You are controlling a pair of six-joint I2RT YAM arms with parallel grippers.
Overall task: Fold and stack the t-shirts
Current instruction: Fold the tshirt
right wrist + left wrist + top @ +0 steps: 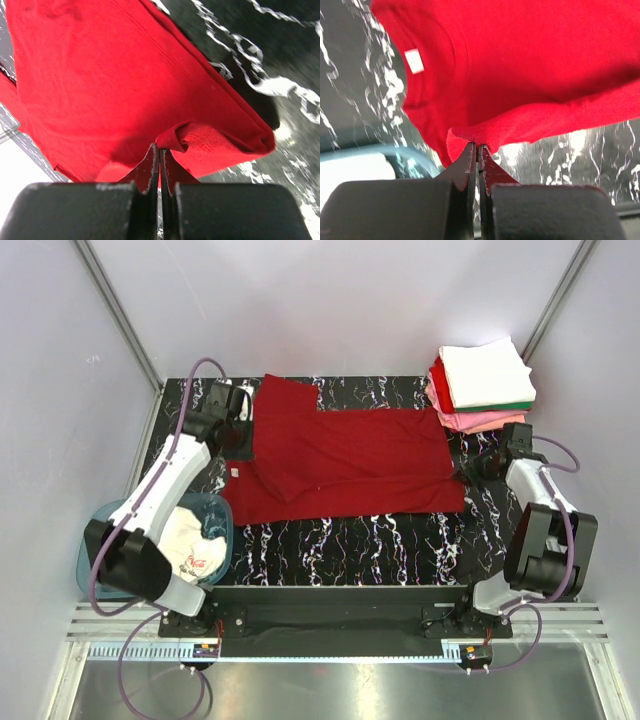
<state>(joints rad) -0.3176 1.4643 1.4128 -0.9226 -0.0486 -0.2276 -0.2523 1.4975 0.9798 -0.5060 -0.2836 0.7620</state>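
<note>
left claw [478, 146] and right claw [159, 146] in tight pinch on dark red t-shirt [350, 455]

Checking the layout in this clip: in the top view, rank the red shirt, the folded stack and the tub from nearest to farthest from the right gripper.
From the right gripper:
1. The red shirt: its right edge is pinched in the jaws.
2. The folded stack: just behind the gripper, in the back right corner.
3. The tub: far across, at the table's near left side.
</note>
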